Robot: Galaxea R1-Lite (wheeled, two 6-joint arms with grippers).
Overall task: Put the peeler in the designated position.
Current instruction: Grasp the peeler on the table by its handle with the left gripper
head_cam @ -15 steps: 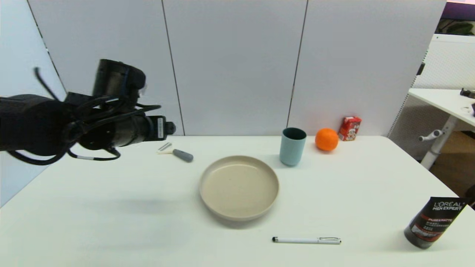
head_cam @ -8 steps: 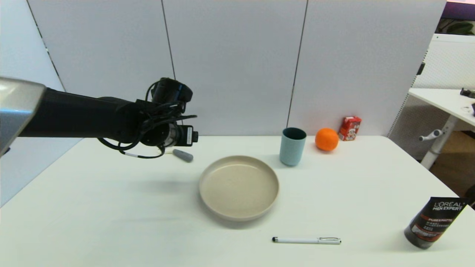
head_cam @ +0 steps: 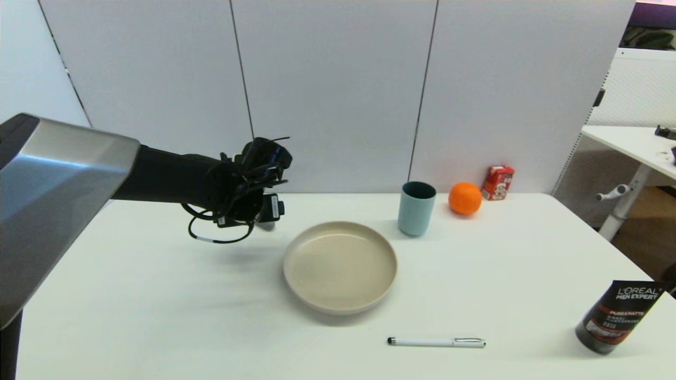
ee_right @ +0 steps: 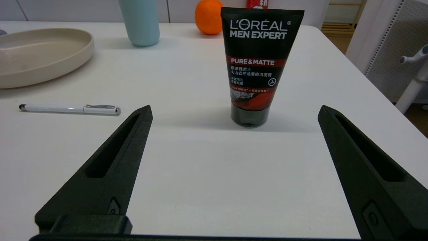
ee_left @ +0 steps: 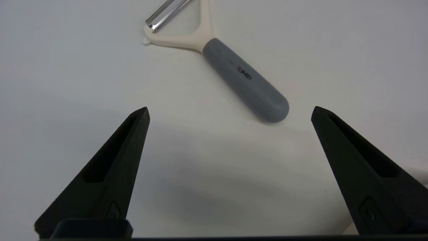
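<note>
Over the worktop's far left, the left gripper hovered above the peeler, fingers spread and released.
The peeler lay flat at the plate's ten o'clock; the right gripper sat parked, fingers released.

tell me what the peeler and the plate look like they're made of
The peeler: the cream forked head looks like smooth moulded plastic, the blade is shiny metal catching light, and the grey handle has a matte, possibly rubbery or soft-plastic finish with printed lettering. The plate: beige, evenly matte with a soft sheen and a thick rounded rim, so probably plastic or a fibre composite, though glazed ceramic cannot be ruled out.
</note>
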